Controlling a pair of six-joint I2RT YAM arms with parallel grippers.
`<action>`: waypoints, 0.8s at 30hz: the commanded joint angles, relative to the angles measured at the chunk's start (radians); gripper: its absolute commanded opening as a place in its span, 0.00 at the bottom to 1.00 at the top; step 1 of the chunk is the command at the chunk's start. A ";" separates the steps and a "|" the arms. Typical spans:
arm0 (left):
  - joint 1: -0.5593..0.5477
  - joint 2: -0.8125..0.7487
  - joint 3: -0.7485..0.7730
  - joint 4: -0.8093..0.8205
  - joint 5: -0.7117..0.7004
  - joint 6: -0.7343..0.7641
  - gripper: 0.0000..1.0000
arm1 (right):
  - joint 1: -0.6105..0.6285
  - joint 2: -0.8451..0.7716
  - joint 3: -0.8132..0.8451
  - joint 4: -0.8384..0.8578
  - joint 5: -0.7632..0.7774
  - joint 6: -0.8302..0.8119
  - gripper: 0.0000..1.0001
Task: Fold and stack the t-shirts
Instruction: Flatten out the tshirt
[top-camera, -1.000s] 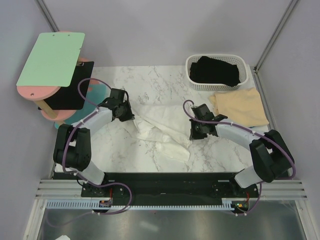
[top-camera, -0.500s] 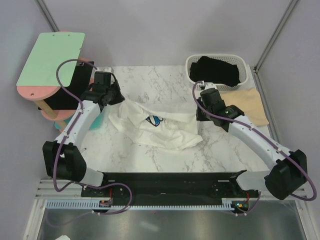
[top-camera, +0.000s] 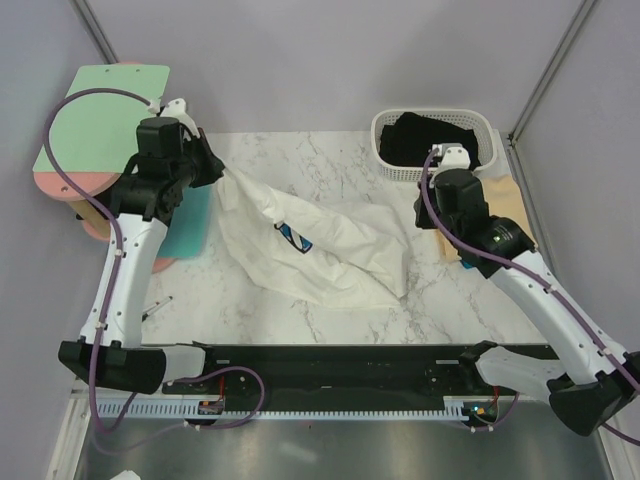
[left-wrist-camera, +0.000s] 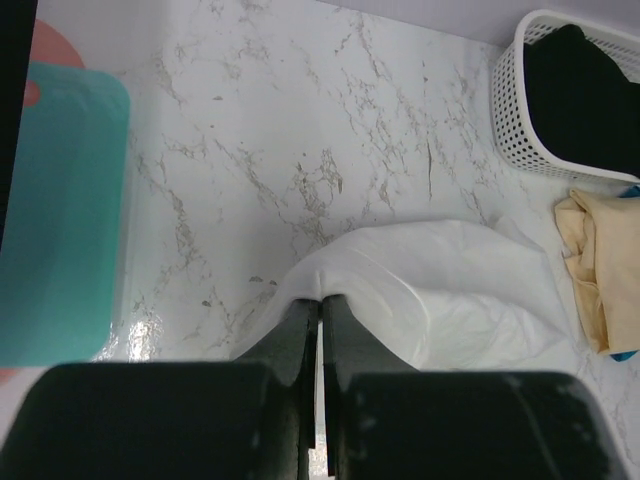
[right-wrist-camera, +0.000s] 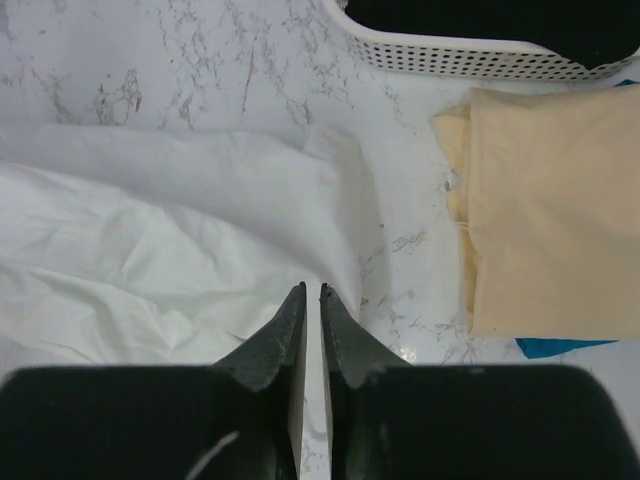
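Note:
The white t-shirt (top-camera: 335, 255) hangs from my left gripper, its lower part draped on the marble table, with a blue print (top-camera: 295, 237) showing. My left gripper (top-camera: 212, 168) is raised at the back left and is shut on a fold of the white t-shirt (left-wrist-camera: 450, 290), as the left wrist view (left-wrist-camera: 320, 297) shows. My right gripper (top-camera: 420, 222) is opening slightly near the shirt's right edge (right-wrist-camera: 150, 220), with the cloth beyond the tips in the right wrist view (right-wrist-camera: 310, 290). The tan t-shirt (top-camera: 508, 200) lies folded at the right. The black t-shirt (top-camera: 430, 135) lies in the basket.
The white lattice basket (top-camera: 390, 165) stands at the back right. A green board on a pink stand (top-camera: 100, 110) and a teal board (top-camera: 190, 225) are at the left. A blue scrap (right-wrist-camera: 550, 347) peeks from under the tan shirt. A black rail (top-camera: 340, 365) runs along the front.
Both arms have risen and moved back and apart. The white shirt has been partly lifted by the left gripper, with the print now showing.

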 joint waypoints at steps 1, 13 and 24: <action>0.009 -0.009 0.067 -0.055 0.010 0.050 0.02 | 0.000 0.109 0.017 -0.062 -0.134 -0.051 0.25; 0.009 0.066 0.010 -0.052 -0.005 0.044 0.02 | 0.043 0.201 -0.205 0.006 -0.283 -0.006 0.79; 0.009 0.083 -0.021 -0.030 -0.007 0.033 0.02 | 0.065 0.253 -0.357 0.016 -0.265 0.051 0.77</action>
